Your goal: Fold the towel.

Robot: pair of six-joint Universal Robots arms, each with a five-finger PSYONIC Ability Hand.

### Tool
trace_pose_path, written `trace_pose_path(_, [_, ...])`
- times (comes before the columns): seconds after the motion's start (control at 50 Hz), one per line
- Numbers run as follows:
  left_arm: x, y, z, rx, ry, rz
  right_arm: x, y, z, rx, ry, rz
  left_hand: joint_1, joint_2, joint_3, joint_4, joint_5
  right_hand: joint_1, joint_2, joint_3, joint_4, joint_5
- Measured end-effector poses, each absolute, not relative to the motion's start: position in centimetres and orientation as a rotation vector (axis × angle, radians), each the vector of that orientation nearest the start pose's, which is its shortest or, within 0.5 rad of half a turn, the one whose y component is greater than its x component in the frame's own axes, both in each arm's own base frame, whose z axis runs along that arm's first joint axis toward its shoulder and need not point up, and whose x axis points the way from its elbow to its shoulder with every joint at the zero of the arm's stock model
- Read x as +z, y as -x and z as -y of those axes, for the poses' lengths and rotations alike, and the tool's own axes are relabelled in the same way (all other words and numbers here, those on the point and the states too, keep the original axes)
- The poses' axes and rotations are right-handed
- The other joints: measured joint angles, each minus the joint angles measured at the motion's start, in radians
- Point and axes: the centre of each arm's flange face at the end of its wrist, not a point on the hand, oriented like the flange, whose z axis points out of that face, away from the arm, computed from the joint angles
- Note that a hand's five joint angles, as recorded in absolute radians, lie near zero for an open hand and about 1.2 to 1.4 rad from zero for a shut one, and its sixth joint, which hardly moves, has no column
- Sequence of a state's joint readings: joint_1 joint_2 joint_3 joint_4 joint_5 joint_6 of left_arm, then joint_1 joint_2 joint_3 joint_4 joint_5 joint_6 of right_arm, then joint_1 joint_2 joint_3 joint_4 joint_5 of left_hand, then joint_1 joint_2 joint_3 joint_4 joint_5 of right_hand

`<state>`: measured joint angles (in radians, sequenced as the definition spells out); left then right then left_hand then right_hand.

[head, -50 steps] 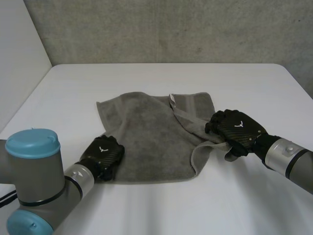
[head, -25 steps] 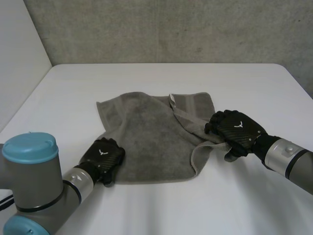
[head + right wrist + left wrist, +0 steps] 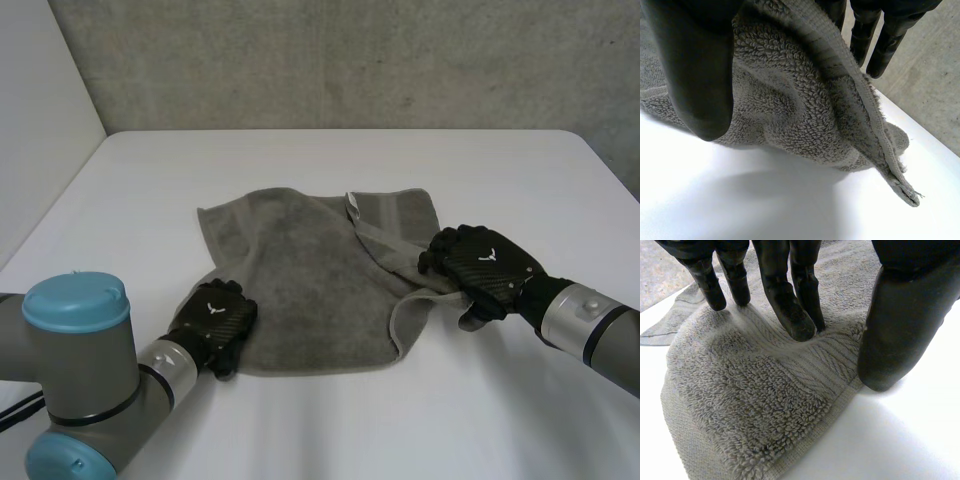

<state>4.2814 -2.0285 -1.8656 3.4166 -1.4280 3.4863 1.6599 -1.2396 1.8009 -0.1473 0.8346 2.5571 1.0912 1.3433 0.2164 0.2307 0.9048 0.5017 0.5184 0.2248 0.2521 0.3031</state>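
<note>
While the right edge of the towel (image 3: 300, 275) stays pinched in the right robot hand (image 3: 486, 266), its near-left corner is still pressed down by the open left robot hand (image 3: 212, 320).

- Towel (image 3: 300, 280): grey, looped pile with a ribbed band along its edge.
- Left hand (image 3: 212, 322) and right hand (image 3: 487, 268): black, each with a small white mark.
- Desk (image 3: 200, 160): plain white.
- Wall (image 3: 350, 60): speckled grey.
- Left arm (image 3: 85, 385): grey, light-blue cap.
</note>
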Motion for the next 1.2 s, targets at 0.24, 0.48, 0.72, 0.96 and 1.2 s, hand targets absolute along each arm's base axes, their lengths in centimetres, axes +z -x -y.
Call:
trace_pose_path(0.24, [11.0,25.8,21.9,-1.732,-1.174,-2.565,16.3,-21.8,26.9,-1.617,1.264,-1.913,0.000,0.000,0.000,0.000,0.000,0.000,0.000,0.000,0.000,0.000])
trace_pose_path(0.48, [14.1,26.0,22.2,-1.880,-1.122,-2.508,16.4,-21.7,27.0,-1.623,1.263,-1.915,0.000,0.001,0.000,0.000,0.000,0.000,0.000,0.000,0.000,0.000])
trace_pose_path(0.72, [14.2,26.1,22.0,-1.888,-1.111,-2.530,16.9,-21.6,27.2,-1.642,1.254,-1.918,0.000,0.001,0.000,0.000,0.000,0.124,0.109,0.000,0.000,0.145])
trace_pose_path(0.96, [18.7,24.8,22.8,-2.052,-1.042,-2.435,22.1,-19.7,27.6,-1.834,1.226,-1.897,0.000,0.001,0.000,0.000,0.000,0.783,0.743,0.000,0.000,0.821])
trace_pose_path(1.2, [20.7,23.7,22.5,-2.102,-1.016,-2.453,22.2,-18.1,27.1,-1.818,1.187,-1.954,0.000,0.003,0.000,0.000,0.000,0.783,0.743,0.000,0.000,0.821])
